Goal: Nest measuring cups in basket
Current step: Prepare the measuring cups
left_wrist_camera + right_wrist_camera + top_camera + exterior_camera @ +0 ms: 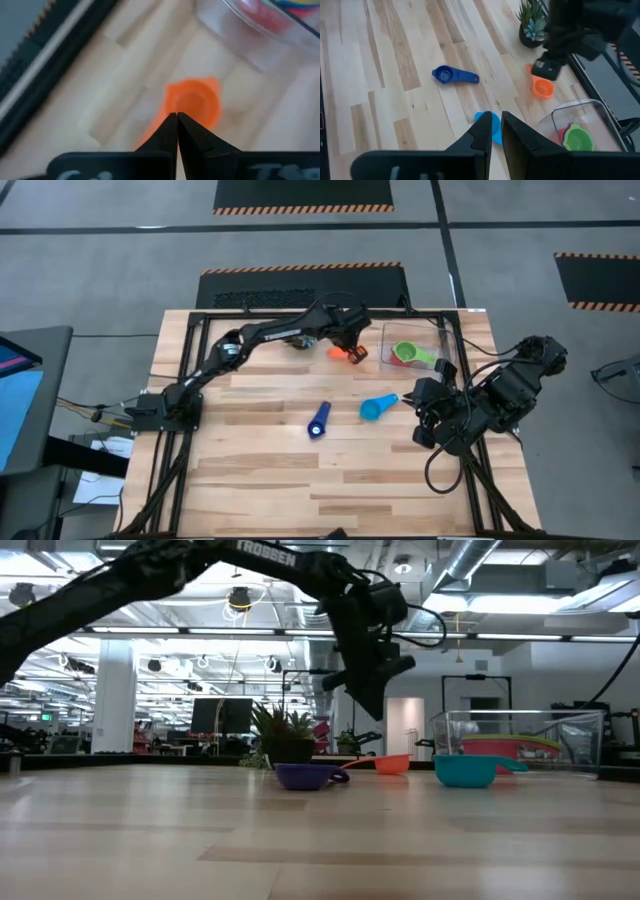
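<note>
My left gripper hangs shut just above the orange cup, which stands on the table beside the clear basket. It touches nothing. The basket holds a green cup, with red and yellow showing through its wall. The dark blue cup and the light blue cup lie mid-table. My right gripper waits near the right edge, fingers all but together.
A small potted plant stands at the table's far edge, just left of my left gripper. The near half of the wooden table holds nothing in the high view. Black frame rails run along the table's sides.
</note>
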You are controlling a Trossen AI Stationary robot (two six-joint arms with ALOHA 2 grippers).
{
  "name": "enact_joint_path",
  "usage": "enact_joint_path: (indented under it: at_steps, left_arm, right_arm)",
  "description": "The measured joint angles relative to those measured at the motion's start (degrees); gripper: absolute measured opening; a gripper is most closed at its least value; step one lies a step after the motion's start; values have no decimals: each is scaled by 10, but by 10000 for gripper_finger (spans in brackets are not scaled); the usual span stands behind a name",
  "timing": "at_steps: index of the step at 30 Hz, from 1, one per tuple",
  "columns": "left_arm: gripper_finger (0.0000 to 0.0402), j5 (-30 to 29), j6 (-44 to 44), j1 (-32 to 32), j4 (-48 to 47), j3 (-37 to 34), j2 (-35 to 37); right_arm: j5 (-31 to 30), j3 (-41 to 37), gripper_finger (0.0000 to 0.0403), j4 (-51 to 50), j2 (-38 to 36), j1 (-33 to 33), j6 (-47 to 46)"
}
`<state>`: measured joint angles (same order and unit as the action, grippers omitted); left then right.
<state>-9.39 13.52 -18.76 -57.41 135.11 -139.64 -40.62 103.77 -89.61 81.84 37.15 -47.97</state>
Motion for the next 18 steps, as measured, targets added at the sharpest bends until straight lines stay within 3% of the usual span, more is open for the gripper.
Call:
enact_joint_path:
  at_steps: [3,14,18]
  left_arm:
    - [0,3,12,-7,42,-22,-4]
    - [0,18,137,-27,19,-27,-39]
    - [0,-7,149,-26,11,-28,-41]
  right_arm:
    - [0,0,66,-1,0,0,0]
    - [1,0,66,-4,0,0,3]
    - [1,0,66,-4,0,3,3]
